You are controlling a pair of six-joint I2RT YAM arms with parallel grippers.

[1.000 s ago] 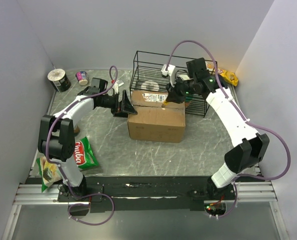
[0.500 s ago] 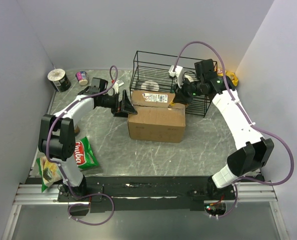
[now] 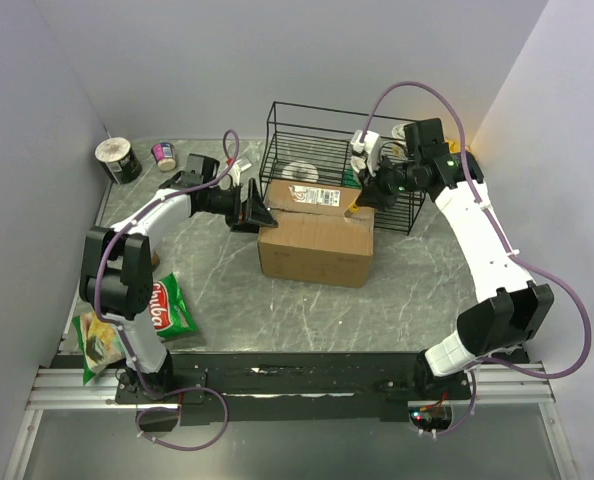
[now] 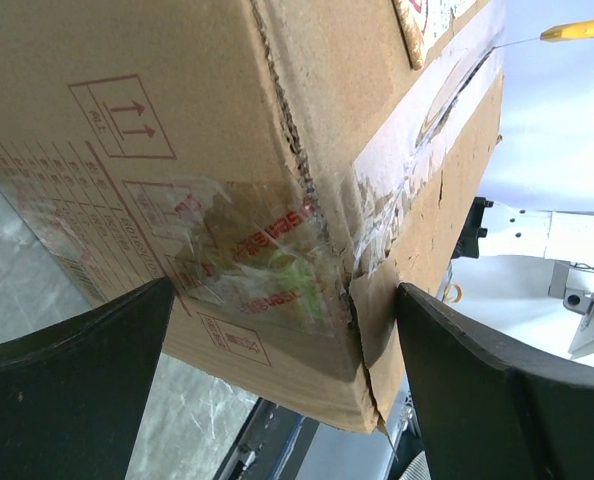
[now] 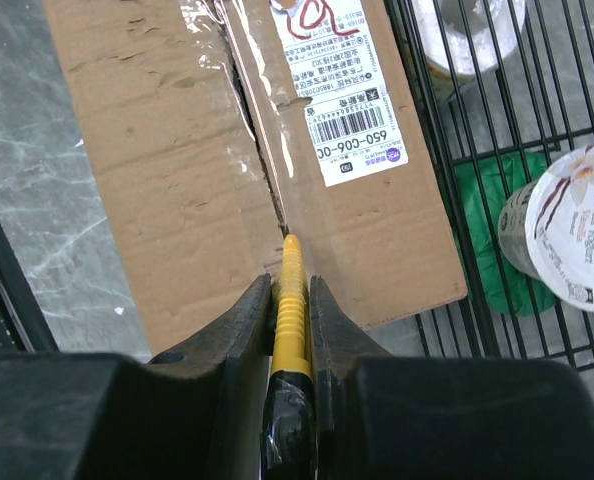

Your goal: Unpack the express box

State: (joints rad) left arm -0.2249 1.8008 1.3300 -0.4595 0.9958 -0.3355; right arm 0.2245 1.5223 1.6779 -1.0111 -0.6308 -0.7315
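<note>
The express box, a brown carton with a white label, lies mid-table with its flaps down. My left gripper is open at the box's left end. In the left wrist view this left gripper straddles the taped corner of the box. My right gripper hovers over the box's right end, shut on a yellow-handled cutter. In the right wrist view the cutter sits between the jaws of the right gripper, its blade on the taped seam.
A black wire basket stands right behind the box, with yogurt cups inside. A green chip bag and another snack bag lie front left. A cup and small can sit back left, and a yellow packet back right.
My right gripper has carried the cutter rightwards along the seam to the box's right end. The left gripper has stayed open at the left end.
</note>
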